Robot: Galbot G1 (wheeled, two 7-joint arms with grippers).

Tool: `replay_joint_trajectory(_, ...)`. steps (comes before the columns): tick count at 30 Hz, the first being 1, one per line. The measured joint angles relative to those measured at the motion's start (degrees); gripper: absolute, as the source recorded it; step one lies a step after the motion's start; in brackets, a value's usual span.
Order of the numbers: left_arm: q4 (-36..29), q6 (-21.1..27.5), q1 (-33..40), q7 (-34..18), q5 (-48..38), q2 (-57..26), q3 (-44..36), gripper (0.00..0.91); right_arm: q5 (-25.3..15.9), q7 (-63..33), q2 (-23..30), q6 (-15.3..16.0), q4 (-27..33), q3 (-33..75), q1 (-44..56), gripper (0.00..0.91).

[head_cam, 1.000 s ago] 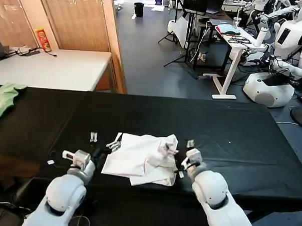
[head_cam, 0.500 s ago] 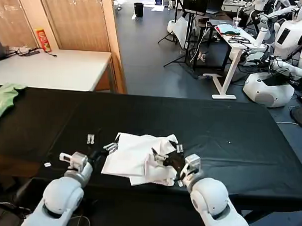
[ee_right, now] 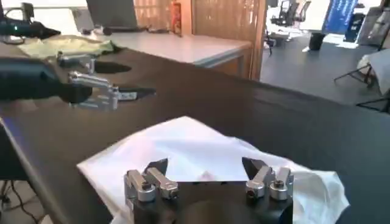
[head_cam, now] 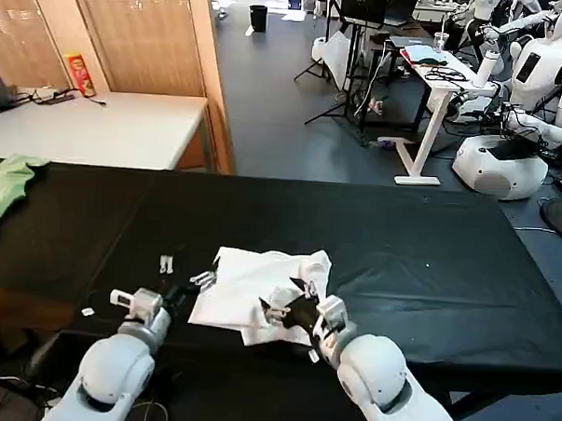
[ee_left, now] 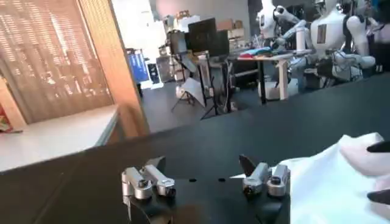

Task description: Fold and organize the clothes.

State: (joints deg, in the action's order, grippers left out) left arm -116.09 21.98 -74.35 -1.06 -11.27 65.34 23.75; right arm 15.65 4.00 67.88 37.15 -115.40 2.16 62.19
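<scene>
The clothes are one white T-shirt (head_cam: 250,288), lying loosely folded and rumpled near the front edge of the black table (head_cam: 428,254). My right gripper (head_cam: 284,300) hovers open just over the shirt's front right part, and nothing is between its fingers. In the right wrist view the white T-shirt (ee_right: 183,143) spreads out just beyond the open right gripper (ee_right: 205,168). My left gripper (head_cam: 185,272) stands open at the shirt's left edge, low over the table. The left wrist view has the left gripper (ee_left: 201,167) open over bare black cloth, the T-shirt (ee_left: 329,182) beside one finger.
A light green garment (head_cam: 2,189) lies at the table's far left end. Behind it stands a white table (head_cam: 107,128) with a red can (head_cam: 80,73). A small white piece is part of my left arm. Desks and parked robots (head_cam: 519,100) are farther back right.
My right gripper has moved left from the shirt's right edge to above its front right part. The left gripper has drawn back slightly, staying open.
</scene>
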Motion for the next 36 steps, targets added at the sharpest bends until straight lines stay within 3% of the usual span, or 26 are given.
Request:
replay_joint_trajectory(3, 0.0, -0.1, -0.2, 0.0, 0.2, 0.1, 0.0, 0.878, -0.6, -0.4, 0.4, 0.0, 0.2, 0.0, 0.4, 0.166)
replay_joint_trajectory(5, 0.0, -0.1, -0.5, 0.0, 0.3, 0.2, 0.0, 0.878, -1.0, -0.5, 0.7, 0.0, 0.3, 0.0, 0.6, 0.068)
replay_joint_trajectory(19, -0.6, -0.6, -1.7, 0.0, 0.4, 1.0, 1.1, 0.878, -5.9, -0.8, -0.2, -0.9, -3.1, 2.7, 5.2, 0.068)
replay_joint_trajectory(20, -0.5, -0.7, -1.7, 0.0, 0.4, 1.1, 1.1, 0.878, -6.5, -0.7, -0.5, -1.0, -3.6, 3.2, 5.9, 0.098)
replay_joint_trajectory(21, -0.5, -0.7, -1.7, 0.0, 0.4, 1.1, 1.1, 0.878, -6.9, -0.6, -0.8, -1.0, -4.3, 3.6, 6.8, 0.254)
replay_joint_trajectory(22, -0.4, -0.7, -1.7, 0.0, 0.4, 1.2, 1.1, 0.878, -7.7, -0.5, -1.2, -1.0, -5.1, 4.2, 7.8, 0.868)
replay_joint_trajectory(27, -0.3, -0.8, -1.5, 0.0, 0.2, 1.2, 1.1, 0.878, -10.5, -0.7, -2.0, -1.3, -8.5, 6.5, 12.3, 0.878)
replay_joint_trajectory(32, 0.0, -1.2, -1.6, 0.0, -0.3, 1.1, 1.6, 0.878, -12.6, -1.5, -2.0, -4.3, -12.0, 8.8, 18.2, 0.878)
replay_joint_trajectory(36, 0.7, -1.9, -1.6, 0.2, -1.3, 1.3, 1.9, 0.878, -11.4, -4.1, -1.3, -7.5, -13.9, 11.1, 23.1, 0.878)
